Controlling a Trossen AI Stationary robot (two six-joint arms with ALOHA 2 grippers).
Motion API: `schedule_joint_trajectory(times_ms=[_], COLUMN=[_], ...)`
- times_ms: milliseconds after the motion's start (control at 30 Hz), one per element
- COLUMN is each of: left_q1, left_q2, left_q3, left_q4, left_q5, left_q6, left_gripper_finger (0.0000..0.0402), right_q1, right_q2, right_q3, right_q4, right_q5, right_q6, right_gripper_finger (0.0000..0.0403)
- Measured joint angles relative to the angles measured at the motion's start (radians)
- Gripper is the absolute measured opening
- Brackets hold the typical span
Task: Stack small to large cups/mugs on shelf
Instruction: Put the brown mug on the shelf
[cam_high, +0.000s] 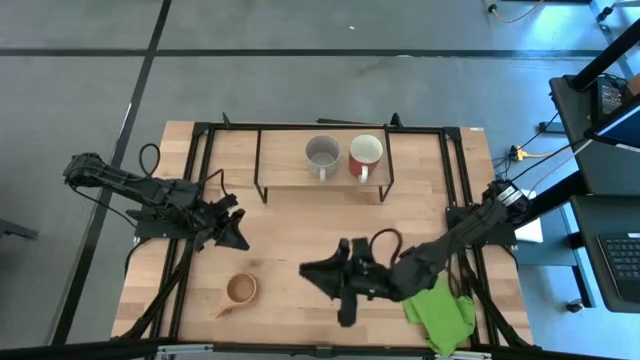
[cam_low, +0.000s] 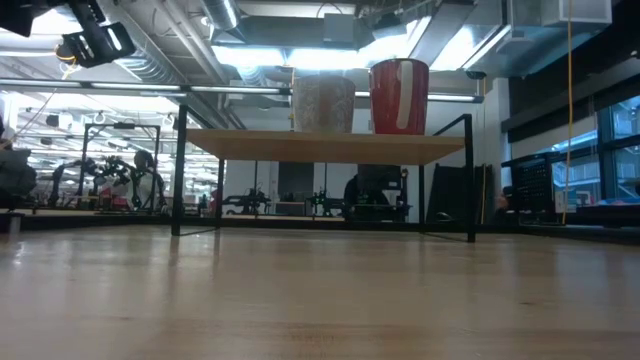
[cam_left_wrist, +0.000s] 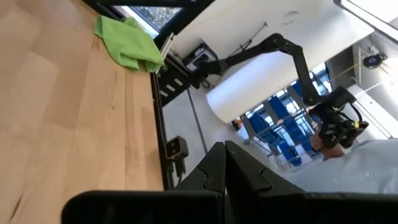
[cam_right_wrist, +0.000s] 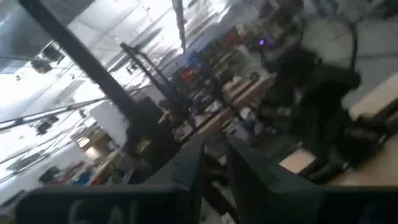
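The shelf (cam_high: 290, 160) stands at the table's far middle on thin black legs. On its board the grey mug (cam_high: 322, 153) and the red mug (cam_high: 366, 153) stand upright on their bases side by side; the low view shows the grey mug (cam_low: 322, 103) and the red mug (cam_low: 399, 96) too. The small tan wooden cup (cam_high: 240, 290) sits upright on the tabletop near the near-left, handle toward the near edge. My left gripper (cam_high: 238, 230) hovers shut, left of centre, far of the wooden cup. My right gripper (cam_high: 308, 271) hangs partly open near the table's middle, right of the wooden cup, holding nothing.
A green cloth (cam_high: 440, 315) lies crumpled at the near-right corner under my right arm; the left wrist view shows the green cloth (cam_left_wrist: 127, 43) at the table's edge. Black frame rails (cam_high: 195, 180) run along the table's left and right sides. Bare wood lies between shelf and grippers.
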Motion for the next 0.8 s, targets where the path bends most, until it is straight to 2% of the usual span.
schedule_joint_trajectory(times_ms=[67, 200, 300, 433, 633, 800], left_q1=[0.0, 0.0, 0.0, 0.0, 0.0, 0.0], left_q2=[0.0, -0.004, -0.027, -0.056, -0.103, -0.123], left_q3=[0.0, 0.0, 0.0, 0.0, 0.0, 0.0], left_q4=[-0.003, -0.06, -0.126, -0.169, -0.184, -0.236], left_q5=[0.014, 0.025, 0.031, 0.03, 0.025, 0.018], left_q6=[0.01, 0.01, 0.01, 0.007, -0.011, -0.039], left_gripper_finger=[0.0, 0.0, 0.0, 0.0, 0.0, 0.0], right_q1=[0.001, 0.002, -0.004, -0.004, 0.024, 0.032], right_q2=[0.024, 0.065, 0.084, 0.091, 0.086, 0.051], right_q3=[-0.001, -0.001, -0.01, -0.118, -0.359, -0.521], right_q4=[0.022, 0.24, 0.38, 0.518, 0.913, 1.062], right_q5=[-0.049, -0.219, -0.293, -0.305, -0.327, -0.344], right_q6=[-0.002, -0.255, -0.404, -0.418, -0.5, -0.489], right_gripper_finger=[0.0069, 0.0069, 0.0069, 0.0069, 0.0069, 0.0069])
